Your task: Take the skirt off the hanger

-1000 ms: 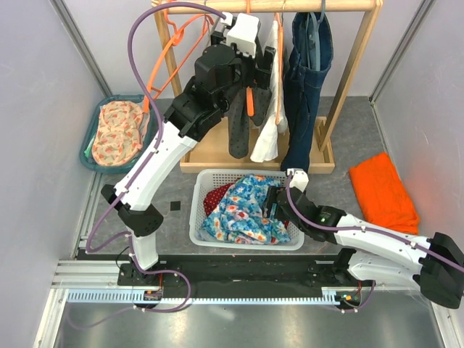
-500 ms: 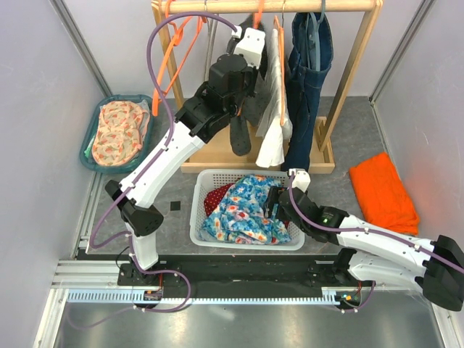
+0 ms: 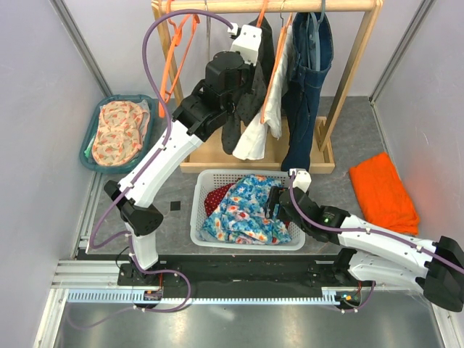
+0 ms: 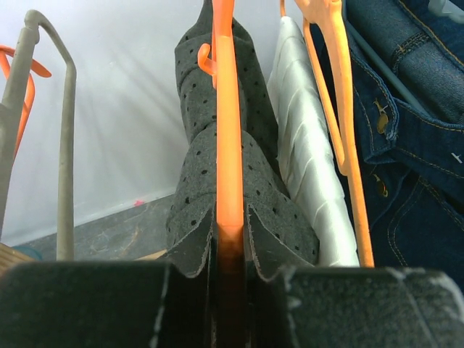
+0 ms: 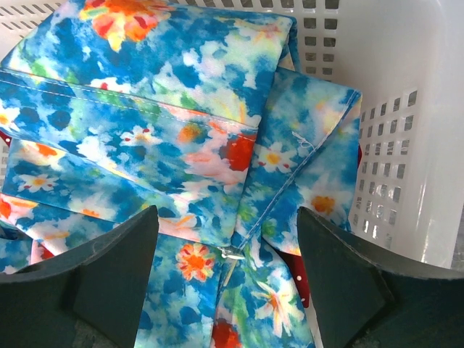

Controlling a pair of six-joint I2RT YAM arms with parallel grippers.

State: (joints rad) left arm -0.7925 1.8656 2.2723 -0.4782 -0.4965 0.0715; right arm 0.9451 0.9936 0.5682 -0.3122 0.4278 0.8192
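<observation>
The grey skirt is hung at 12 o'clock, draped over an orange hanger. Both are pinched narrowly by the left gripper. The right gripper is held wide and empty over the basket at 6 o'clock.

Three garments hang — two baskets, two arms.

At the back, a rail holds the skirt on its hanger, a top just right of it, then jeans. In front sits a basket with clothes inside. A tub lies far left, a folded cloth far right.
</observation>
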